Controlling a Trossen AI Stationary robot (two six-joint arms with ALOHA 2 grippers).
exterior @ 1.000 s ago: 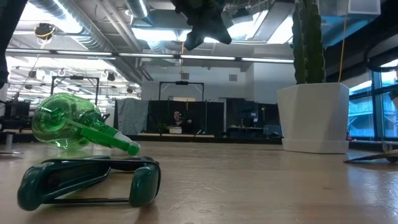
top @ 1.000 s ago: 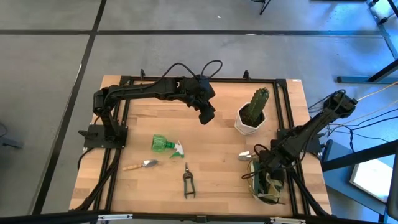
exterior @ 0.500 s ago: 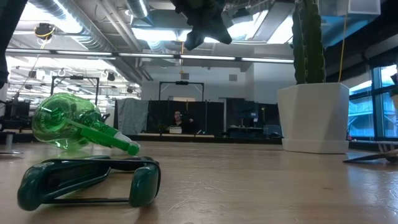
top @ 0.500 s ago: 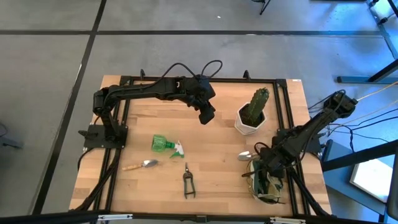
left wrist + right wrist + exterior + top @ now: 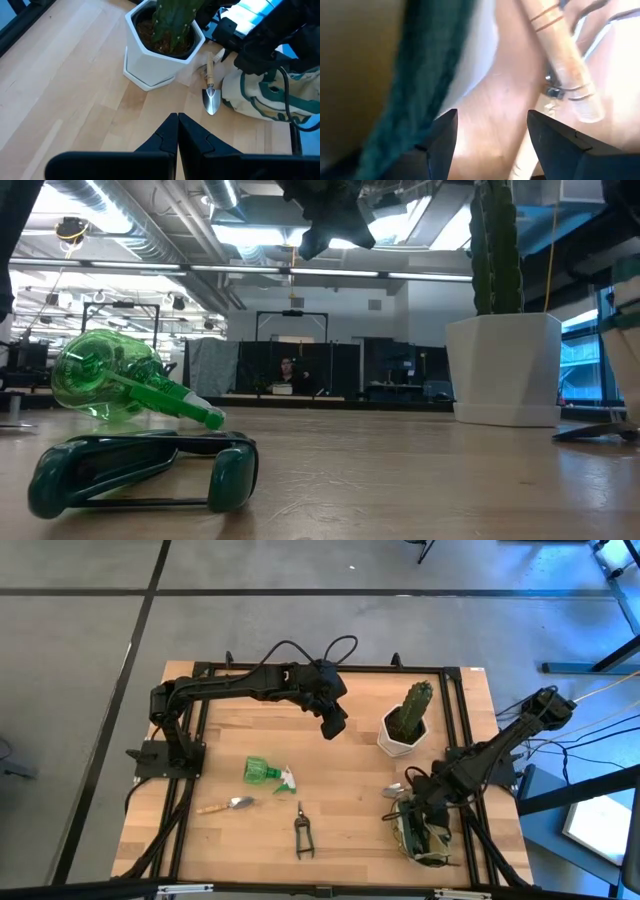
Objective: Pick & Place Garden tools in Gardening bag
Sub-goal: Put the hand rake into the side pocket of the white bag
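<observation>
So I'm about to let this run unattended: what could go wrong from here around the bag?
The right gripper, open, sits low at the gardening bag; a sideways move could drag or tip the soft bag. The trowel lies tight between bag and white pot, so reaching for it may bump the pot and its cactus. The left gripper hangs shut above the table, clear of this.
</observation>
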